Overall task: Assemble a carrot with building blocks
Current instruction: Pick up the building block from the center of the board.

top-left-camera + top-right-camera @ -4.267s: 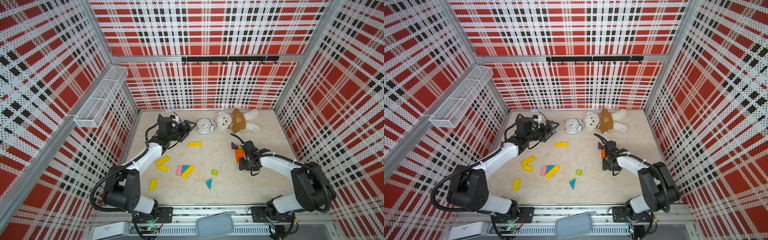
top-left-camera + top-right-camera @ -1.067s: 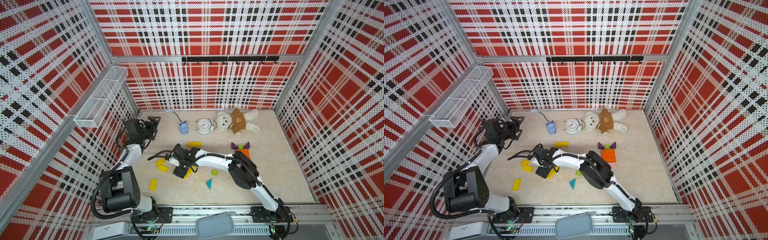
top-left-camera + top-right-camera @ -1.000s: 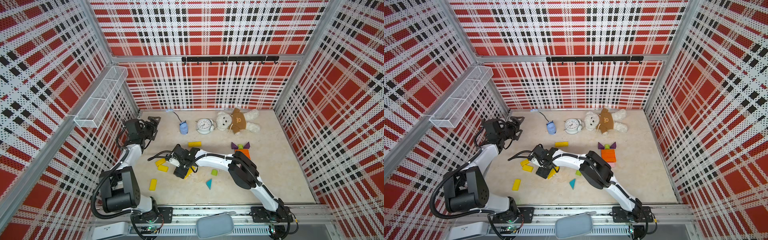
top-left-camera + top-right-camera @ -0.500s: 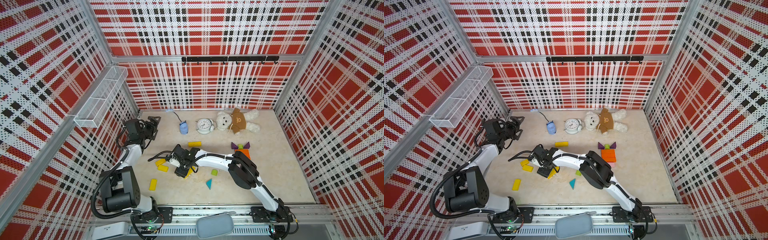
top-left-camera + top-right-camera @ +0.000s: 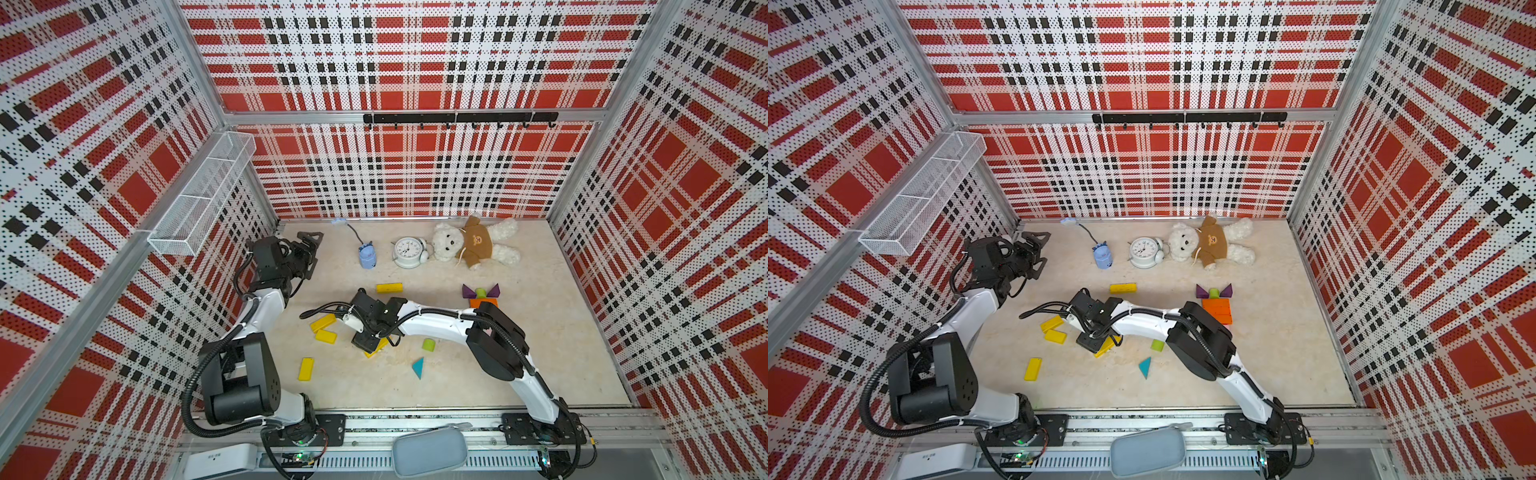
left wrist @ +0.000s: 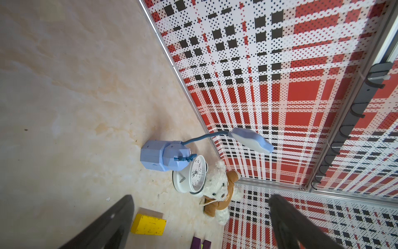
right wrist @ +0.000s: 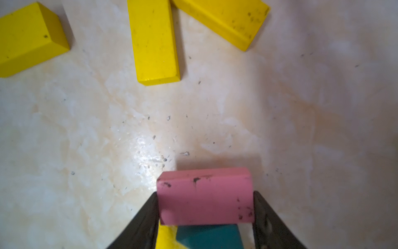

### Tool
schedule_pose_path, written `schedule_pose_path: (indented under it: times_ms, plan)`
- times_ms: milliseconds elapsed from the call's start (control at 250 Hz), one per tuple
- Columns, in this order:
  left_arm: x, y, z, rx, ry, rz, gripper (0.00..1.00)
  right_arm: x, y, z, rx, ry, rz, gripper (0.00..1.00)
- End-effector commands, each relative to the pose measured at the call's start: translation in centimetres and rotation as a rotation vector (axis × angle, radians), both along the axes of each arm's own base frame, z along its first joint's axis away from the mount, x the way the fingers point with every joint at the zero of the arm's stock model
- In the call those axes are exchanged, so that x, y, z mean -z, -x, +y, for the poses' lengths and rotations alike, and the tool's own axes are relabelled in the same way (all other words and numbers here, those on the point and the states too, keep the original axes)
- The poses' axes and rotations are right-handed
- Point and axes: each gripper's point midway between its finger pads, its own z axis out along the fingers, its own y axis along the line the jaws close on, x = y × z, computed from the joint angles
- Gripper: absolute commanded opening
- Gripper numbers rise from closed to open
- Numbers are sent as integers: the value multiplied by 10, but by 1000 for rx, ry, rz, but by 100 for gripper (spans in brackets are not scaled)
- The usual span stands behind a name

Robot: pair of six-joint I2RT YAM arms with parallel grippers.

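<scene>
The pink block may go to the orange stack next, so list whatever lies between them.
Nothing visible blocks the way. The right gripper clamps the pink block. Toward the orange stack, only a lime-green stub sits beside the line, on its near side. The arm's own forearm hides part of that stretch.

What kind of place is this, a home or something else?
Probably a robot test cell: plaid perforated walls box in a beige floor, a left arm and right arm are bolted to a front rail, and blocks lie scattered.
</scene>
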Motion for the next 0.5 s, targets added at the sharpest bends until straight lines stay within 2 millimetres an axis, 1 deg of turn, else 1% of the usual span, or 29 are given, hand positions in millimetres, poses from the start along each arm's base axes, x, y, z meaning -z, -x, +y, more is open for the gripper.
schedule_pose_path:
  times_ms: [0, 96, 244, 352, 496]
  plan:
    - [-6, 1, -8, 21, 12, -25, 100, -39, -13, 7, 50, -100, -79, 59]
    - [-8, 1, -10, 30, 11, -32, 99, -50, -19, 3, 93, -135, -106, 60]
    - [-12, 3, -13, 29, 2, -43, 100, -67, -29, -17, 178, -175, -123, 59]
    - [-14, 3, -21, 50, 0, -49, 99, -78, -37, -40, 267, -198, -119, 58]
    - [-15, 5, -48, 114, 1, -53, 99, -85, -44, -84, 390, -204, -134, 58]
